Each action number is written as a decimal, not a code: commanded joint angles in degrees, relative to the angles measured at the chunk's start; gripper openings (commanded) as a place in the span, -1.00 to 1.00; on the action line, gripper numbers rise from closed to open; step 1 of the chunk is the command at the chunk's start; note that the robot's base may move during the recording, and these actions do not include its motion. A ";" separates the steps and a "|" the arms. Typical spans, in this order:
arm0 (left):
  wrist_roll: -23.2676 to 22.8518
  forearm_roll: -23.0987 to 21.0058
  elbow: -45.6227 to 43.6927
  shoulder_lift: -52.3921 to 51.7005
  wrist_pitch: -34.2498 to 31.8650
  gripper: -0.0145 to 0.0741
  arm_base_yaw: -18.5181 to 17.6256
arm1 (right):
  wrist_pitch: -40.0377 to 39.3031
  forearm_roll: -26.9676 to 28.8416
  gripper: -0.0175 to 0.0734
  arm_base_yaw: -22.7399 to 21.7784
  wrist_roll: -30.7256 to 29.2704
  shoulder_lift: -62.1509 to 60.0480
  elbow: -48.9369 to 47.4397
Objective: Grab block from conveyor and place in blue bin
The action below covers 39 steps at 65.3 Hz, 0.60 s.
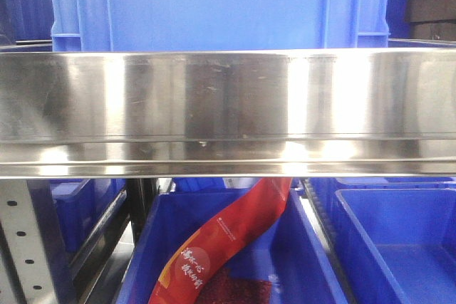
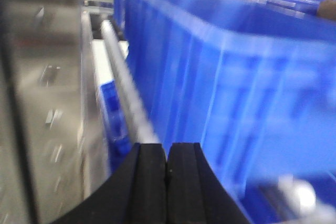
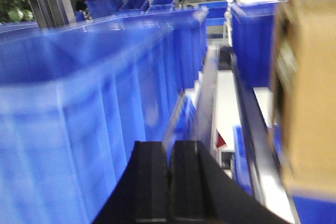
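Black tools closed beside bins

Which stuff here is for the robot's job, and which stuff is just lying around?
For the job:
- big blue bin
- left gripper, shut, holding nothing
- right gripper, shut, holding nothing
The block and the belt are not in view.

Just lying about:
- red packet in a lower blue crate
- shiny steel rail
- cardboard box

The front view shows one wide polished steel rail and one red printed foil pouch. Several blue plastic bins are there, at top and at bottom.
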 commanded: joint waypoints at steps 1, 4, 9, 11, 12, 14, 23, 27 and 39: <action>-0.19 -0.52 3.90 -6.17 -1.46 -0.92 0.40 | -1.87 -0.56 -0.97 -0.30 -0.46 -5.34 4.68; -0.19 -0.52 5.37 -9.34 -1.46 -0.92 0.40 | -0.85 -0.56 -0.97 -0.30 -0.46 -8.62 6.53; -0.19 -0.52 7.26 -13.44 -1.46 -0.92 0.40 | 1.42 -0.56 -0.97 -0.30 -0.46 -13.09 8.11; -0.19 -0.52 7.75 -15.33 -1.46 -0.92 0.40 | 2.48 -0.56 -0.97 -0.30 -0.46 -15.12 8.37; -0.19 -0.52 8.06 -16.01 -1.46 -0.92 0.40 | 3.30 -0.56 -0.97 -0.30 -0.46 -15.87 8.35; -0.19 -0.52 8.31 -16.99 -1.46 -0.92 0.40 | 4.04 -0.56 -0.97 -0.30 -0.46 -16.92 8.35; -0.19 -0.52 8.65 -22.70 -1.62 -0.92 0.40 | 4.78 -0.56 -0.97 -0.30 -0.46 -22.93 8.35; -0.19 -0.52 8.65 -24.45 -2.10 -0.92 0.40 | 4.49 -0.56 -0.97 -0.30 -0.46 -24.68 8.35; -0.19 -0.52 8.65 -26.80 -2.90 -0.92 0.40 | 4.49 -0.56 -0.97 -0.30 -0.46 -26.78 8.35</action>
